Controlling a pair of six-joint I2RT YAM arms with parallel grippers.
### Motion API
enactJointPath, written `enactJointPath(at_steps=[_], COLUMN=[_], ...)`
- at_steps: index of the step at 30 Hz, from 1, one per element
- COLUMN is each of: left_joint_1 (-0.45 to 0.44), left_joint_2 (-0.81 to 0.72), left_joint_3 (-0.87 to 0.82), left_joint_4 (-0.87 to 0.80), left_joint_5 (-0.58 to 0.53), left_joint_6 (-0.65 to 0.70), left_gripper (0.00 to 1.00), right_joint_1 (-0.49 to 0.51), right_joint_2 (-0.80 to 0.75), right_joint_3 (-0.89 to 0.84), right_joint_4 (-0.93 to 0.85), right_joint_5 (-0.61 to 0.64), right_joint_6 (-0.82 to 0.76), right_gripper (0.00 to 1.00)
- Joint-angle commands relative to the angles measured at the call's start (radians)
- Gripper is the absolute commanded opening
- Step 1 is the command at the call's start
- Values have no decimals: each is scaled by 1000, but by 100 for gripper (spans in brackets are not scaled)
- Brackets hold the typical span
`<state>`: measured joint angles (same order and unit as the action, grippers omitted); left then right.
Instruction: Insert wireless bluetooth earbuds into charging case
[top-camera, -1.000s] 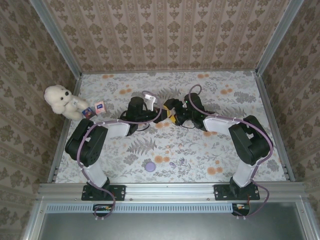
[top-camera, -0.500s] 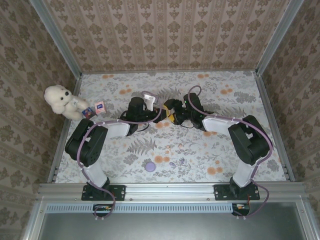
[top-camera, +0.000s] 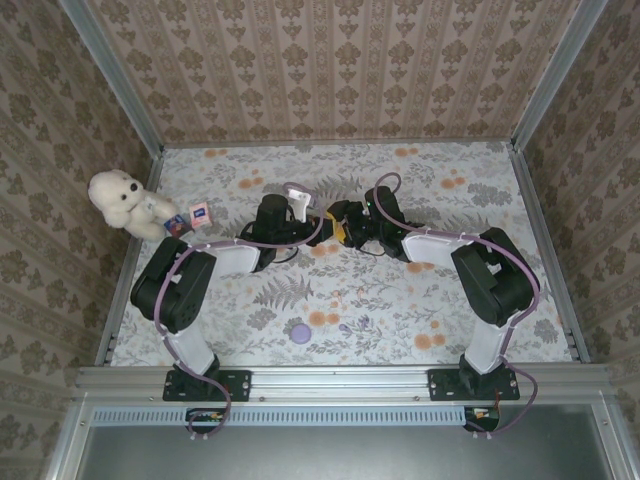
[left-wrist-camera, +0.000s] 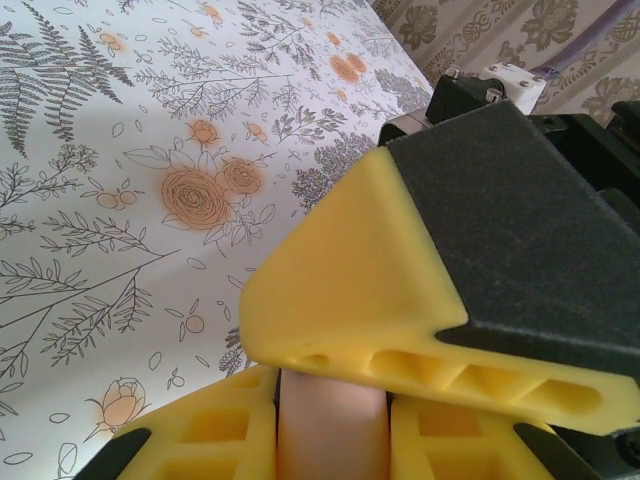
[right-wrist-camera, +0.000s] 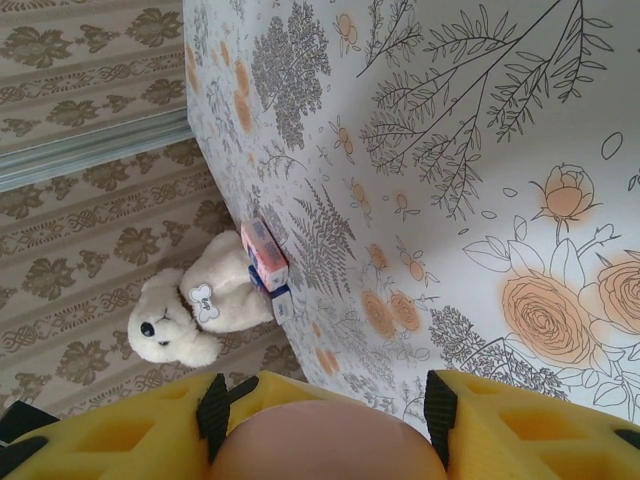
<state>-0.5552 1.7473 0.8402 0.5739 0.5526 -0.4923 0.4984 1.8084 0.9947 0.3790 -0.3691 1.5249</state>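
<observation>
A pale pink charging case (left-wrist-camera: 330, 425) is held between the yellow fingers of my left gripper (left-wrist-camera: 330, 400), which is shut on it. A yellow and black finger (left-wrist-camera: 350, 290) of the right gripper crosses just above it. In the right wrist view the case's rounded pink body (right-wrist-camera: 325, 445) sits between the two black pads of my right gripper (right-wrist-camera: 325, 430), and both pads meet its sides. From above, the left gripper (top-camera: 325, 215) and right gripper (top-camera: 345, 228) meet at mid table. The earbuds are out of view.
A white teddy bear (top-camera: 120, 200) leans on the left wall with small pink and blue boxes (top-camera: 190, 217) beside it. A purple disc (top-camera: 300, 332) lies on the flowered table (top-camera: 450, 300) near the front.
My right gripper has shifted slightly left toward the left gripper and its jaws have narrowed around the case. The left arm has stayed put.
</observation>
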Motion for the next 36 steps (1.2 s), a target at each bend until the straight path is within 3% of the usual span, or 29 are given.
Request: enactJointPath(at_steps=[1, 10, 17, 21, 27, 36], left_joint_1=[-3, -5, 4, 27, 37, 37], left_joint_2=[15, 17, 5, 1, -3, 11], left_joint_3=[9, 6, -15, -43, -55, -56], left_joint_4=[33, 32, 49, 96, 117, 144], left_joint_5=[6, -1, -10, 0, 7, 16], left_joint_6=[12, 12, -2, -33, -43, -58], left_gripper=[5, 11, 38, 46, 45, 26], right_joint_1=[8, 8, 0, -6, -9, -9], right_joint_2=[24, 25, 25, 22, 24, 28], right_joint_3=[28, 28, 20, 11, 7, 4], right_joint_4=[20, 31, 29, 31, 29, 31], right_joint_5=[12, 18, 30, 36, 38, 39], right_joint_6=[33, 47, 56, 58, 61, 64], right_gripper=[55, 45, 45, 45, 45, 45])
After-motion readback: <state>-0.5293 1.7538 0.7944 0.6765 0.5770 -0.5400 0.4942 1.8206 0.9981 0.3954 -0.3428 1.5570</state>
